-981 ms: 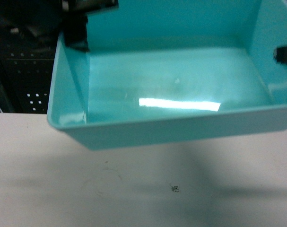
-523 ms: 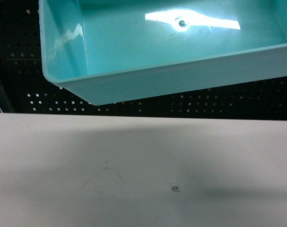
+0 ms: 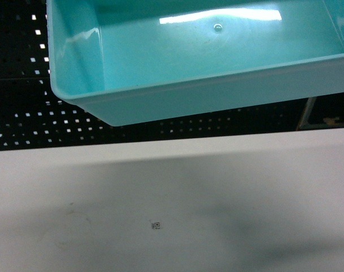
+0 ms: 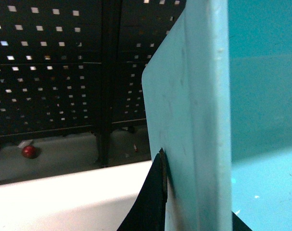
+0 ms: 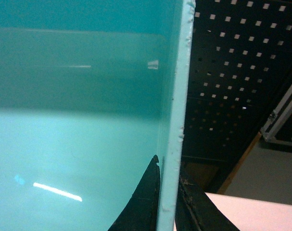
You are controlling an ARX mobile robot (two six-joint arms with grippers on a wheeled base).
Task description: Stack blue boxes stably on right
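Note:
One blue box [image 3: 206,96], a light turquoise tub, hangs in the air at the top of the head view, well above the white table [image 3: 172,187], with its open side towards the camera. In the left wrist view my left gripper [image 4: 196,192] is shut on the box's left wall [image 4: 194,106], with a black finger [image 4: 153,202] pressed against its outside. The right wrist view shows my right gripper [image 5: 169,192] shut on the right wall [image 5: 177,96], one finger on each side. Neither gripper shows in the head view.
A black pegboard wall [image 3: 24,119] stands behind the table. A small printed marker [image 3: 156,225] lies on the tabletop. A red ball [image 4: 29,151] rests on the floor beyond the table edge. A metal frame [image 5: 283,120] stands at the right.
The box has risen to the top of the view. The head view has shifted right, so the table marker now sits further left.

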